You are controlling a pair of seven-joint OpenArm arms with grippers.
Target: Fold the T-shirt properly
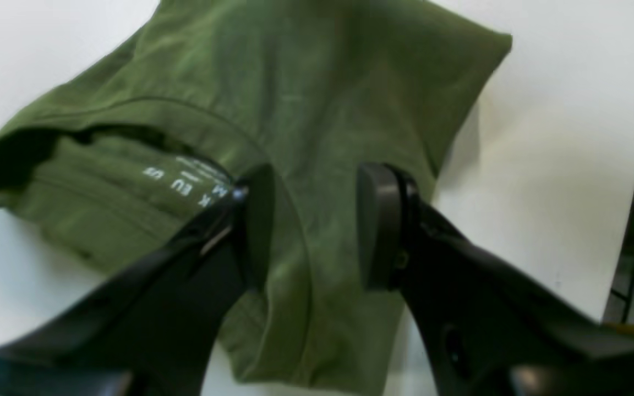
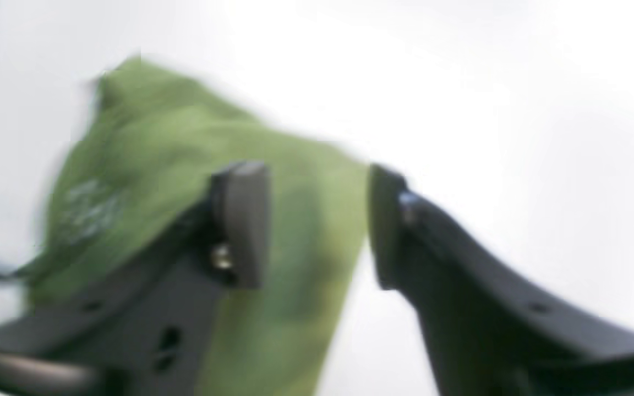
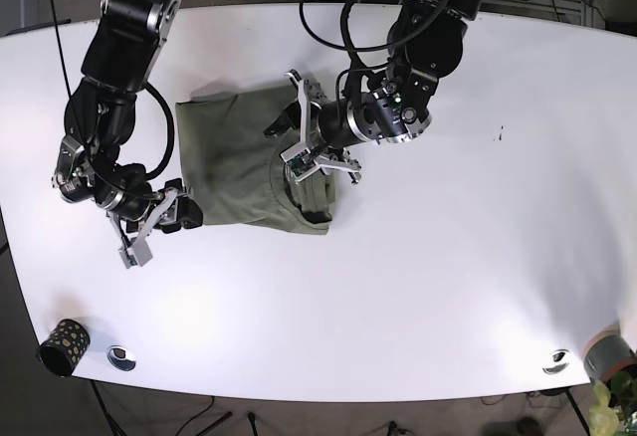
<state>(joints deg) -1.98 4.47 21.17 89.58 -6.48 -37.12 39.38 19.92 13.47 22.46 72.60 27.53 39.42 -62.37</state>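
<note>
The green T-shirt (image 3: 234,162) lies folded into a rough rectangle on the white table (image 3: 448,257), left of centre. Its neckline with the printed size label (image 1: 185,184) faces up in the left wrist view. My left gripper (image 1: 317,225) hovers open just over the collar end of the shirt (image 1: 317,99), fabric showing between its fingers but not pinched. In the base view the left gripper (image 3: 301,129) sits over the shirt's right part. My right gripper (image 2: 314,225) is open in a blurred view beside the shirt's edge (image 2: 146,165). In the base view the right gripper (image 3: 149,229) is off the shirt's lower left corner.
A dark dotted cup (image 3: 62,344) and a small round piece (image 3: 121,357) sit near the front left edge. Another round piece (image 3: 555,360) and a grey pot (image 3: 609,354) are at the front right. The table edge (image 1: 628,220) runs close on the right of the left wrist view.
</note>
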